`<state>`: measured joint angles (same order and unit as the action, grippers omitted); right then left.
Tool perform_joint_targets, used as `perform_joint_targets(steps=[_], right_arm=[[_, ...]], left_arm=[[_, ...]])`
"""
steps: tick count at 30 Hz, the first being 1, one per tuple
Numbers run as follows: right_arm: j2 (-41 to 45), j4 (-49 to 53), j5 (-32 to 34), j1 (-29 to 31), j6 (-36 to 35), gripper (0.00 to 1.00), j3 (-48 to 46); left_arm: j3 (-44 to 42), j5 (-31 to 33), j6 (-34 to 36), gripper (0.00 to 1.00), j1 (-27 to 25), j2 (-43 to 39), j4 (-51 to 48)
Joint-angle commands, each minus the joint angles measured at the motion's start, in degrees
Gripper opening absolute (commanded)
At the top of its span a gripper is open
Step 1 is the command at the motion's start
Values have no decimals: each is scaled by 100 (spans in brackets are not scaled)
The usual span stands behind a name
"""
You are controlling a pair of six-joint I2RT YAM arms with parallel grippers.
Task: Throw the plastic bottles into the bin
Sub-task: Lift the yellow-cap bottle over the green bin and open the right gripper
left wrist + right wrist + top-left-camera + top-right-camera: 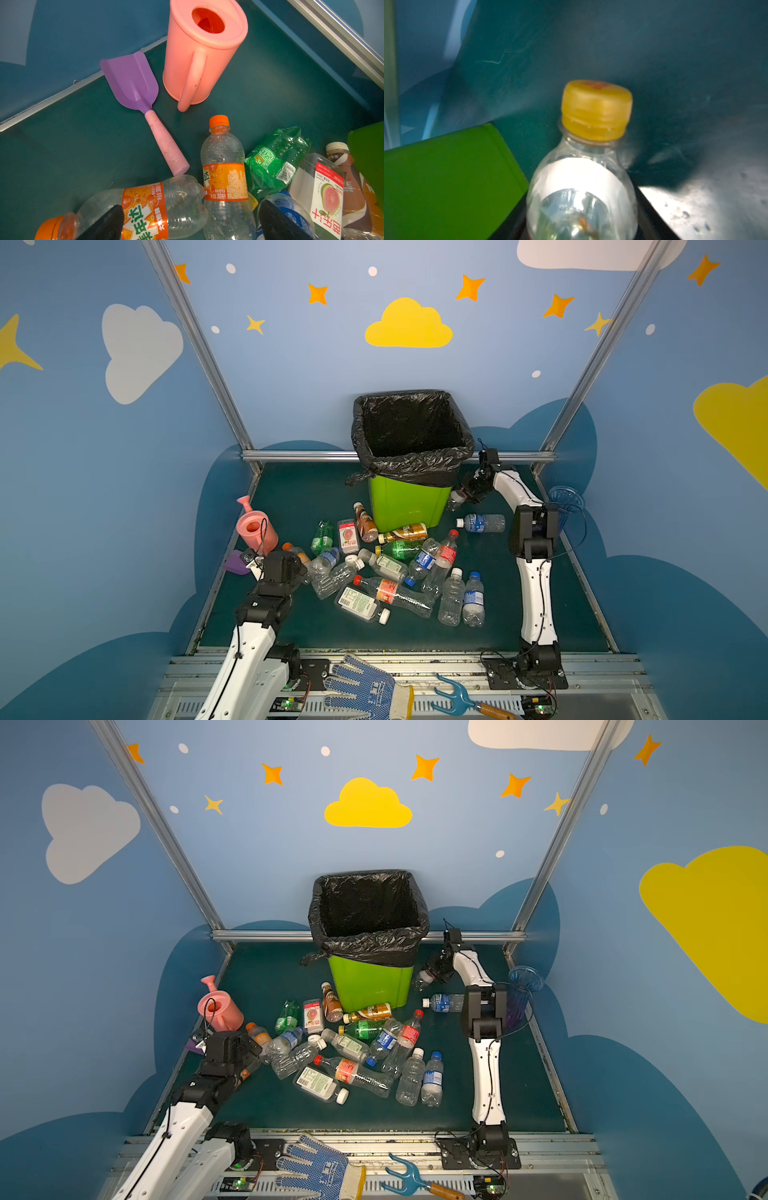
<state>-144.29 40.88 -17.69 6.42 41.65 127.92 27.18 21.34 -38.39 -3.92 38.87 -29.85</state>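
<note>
1. Bin [409, 502]: lime green and square, with a black bag folded over its rim. It stands upright at the rear middle of the dark green floor in both top views.
2. Right gripper [470, 492]: low beside the bin's right wall. Its jaws are pressed against both sides of the yellow-capped bottle [581, 187], gripping it.
3. Yellow-capped bottle, location: clear-bodied, just right of the bin's base in a top view [456, 499] and outside the bin. The right wrist view is blurred.
4. Left gripper [191, 223]: well to the front left of the bin, with its jaws spread wide and nothing clamped. It hangs over two orange-labelled bottles [225, 180] that lie on the floor.
5. Bottle heap [395, 572]: clear, green and labelled bottles scattered on the floor in front of the bin.
6. Brown bottles [365, 522]: two of them against the bin's front foot.
7. Blue-labelled bottle [482, 523]: lying alone to the front right of the bin.
8. Pink watering can [255, 526]: upright, well left of the bin, with a purple scoop [133, 83] just beside it.
9. Blue ribbed vase [565, 506]: far right of the bin, at the wall.
10. Dotted glove [365, 689] and blue hand rake [457, 697]: on the front rail, farthest from the bin.
</note>
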Motion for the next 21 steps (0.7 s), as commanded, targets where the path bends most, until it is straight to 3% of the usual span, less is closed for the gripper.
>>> perform_joint_targets(steps=[1,9,14,21], right_arm=[[551,-309,-317,-24,182,52,-103],[1920,-883,-606,-260,193,49,-371],[3382,-1092,-446,-717,19,49,-755],[5585,-2410,37,-1446,203,52,-1855]], left_arm=[[-76,129,-86,100,-8,-76,-143],[-55,317,-86,100,6,-319,-269],[25,397,-55,100,14,-293,-229],[40,325,-44,100,14,-55,-71]])
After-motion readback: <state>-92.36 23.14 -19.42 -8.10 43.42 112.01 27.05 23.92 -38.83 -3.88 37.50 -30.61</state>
